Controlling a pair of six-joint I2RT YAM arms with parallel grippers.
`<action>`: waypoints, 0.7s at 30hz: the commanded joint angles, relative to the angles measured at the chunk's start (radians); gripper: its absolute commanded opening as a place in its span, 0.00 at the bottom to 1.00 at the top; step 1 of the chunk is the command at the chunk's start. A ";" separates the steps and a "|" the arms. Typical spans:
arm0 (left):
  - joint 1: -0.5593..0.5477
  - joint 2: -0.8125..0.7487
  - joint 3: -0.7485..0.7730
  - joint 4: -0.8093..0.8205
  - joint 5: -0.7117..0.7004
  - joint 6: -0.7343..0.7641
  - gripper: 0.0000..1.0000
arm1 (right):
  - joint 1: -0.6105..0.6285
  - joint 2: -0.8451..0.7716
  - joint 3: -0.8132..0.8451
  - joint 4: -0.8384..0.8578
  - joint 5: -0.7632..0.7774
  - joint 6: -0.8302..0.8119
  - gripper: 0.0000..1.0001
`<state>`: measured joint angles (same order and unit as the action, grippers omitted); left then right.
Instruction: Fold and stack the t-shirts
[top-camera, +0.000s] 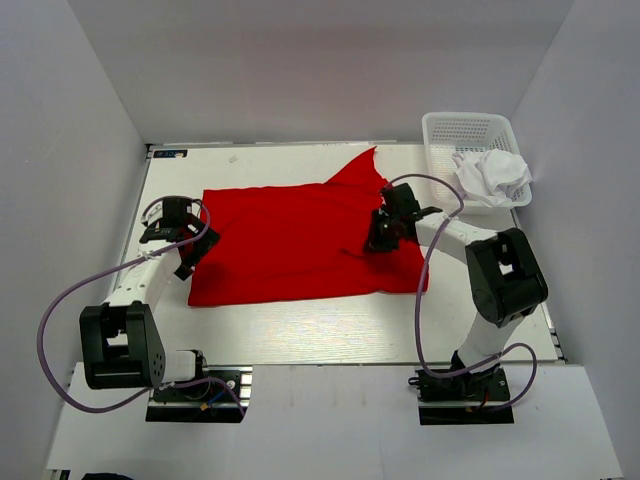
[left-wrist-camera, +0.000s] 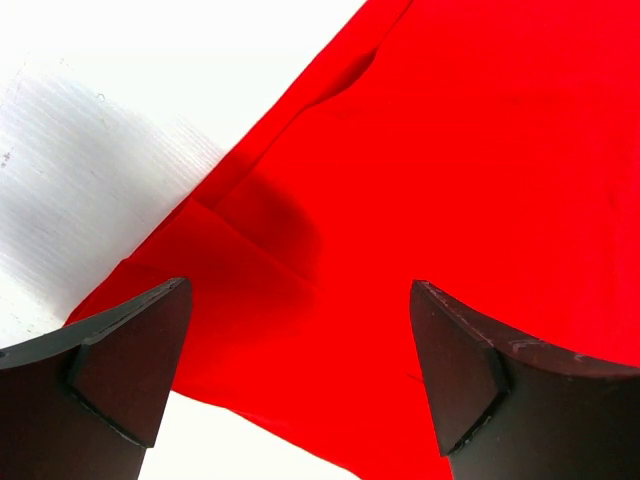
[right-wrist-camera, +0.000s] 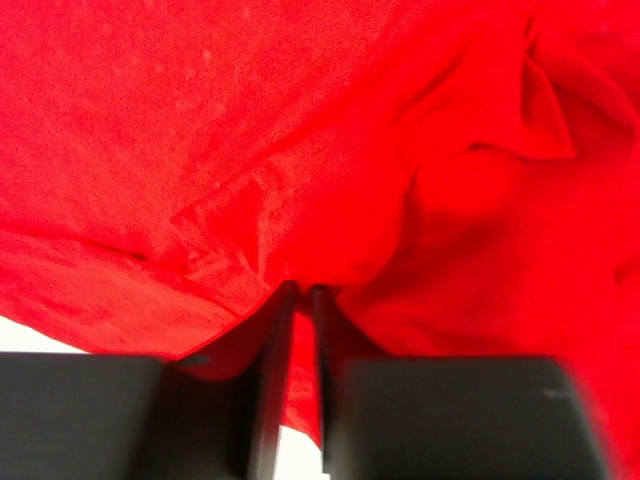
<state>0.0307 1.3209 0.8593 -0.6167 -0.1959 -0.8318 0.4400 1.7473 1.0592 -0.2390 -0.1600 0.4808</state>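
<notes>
The red t-shirt (top-camera: 300, 240) lies spread on the table (top-camera: 330, 330); the white t-shirt (top-camera: 492, 172) sits in the basket (top-camera: 466, 122).

White table (top-camera: 300, 325), flat and wide, bare along the near edge and down the far left side. White plastic mesh basket (top-camera: 462, 131) at the far right corner, upright, with perforated walls and a thick rim. Small blue sticker (top-camera: 170, 154) at the far left corner of the tabletop. Plain pale grey walls (top-camera: 300, 60) closing in left, far and right. Lower white ledge (top-camera: 330, 420) just beyond the near edge.
</notes>
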 joint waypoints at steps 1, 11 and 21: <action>0.006 0.000 0.013 0.012 -0.011 -0.006 1.00 | 0.000 0.021 0.045 -0.023 0.017 0.005 0.15; 0.015 0.000 0.014 0.012 -0.011 0.003 1.00 | 0.003 0.060 0.146 0.007 -0.009 -0.008 0.00; 0.015 0.021 0.023 0.012 -0.002 0.003 1.00 | 0.046 0.263 0.405 -0.032 -0.042 -0.041 0.00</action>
<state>0.0422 1.3376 0.8593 -0.6086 -0.1951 -0.8310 0.4686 1.9373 1.3796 -0.2565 -0.1879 0.4625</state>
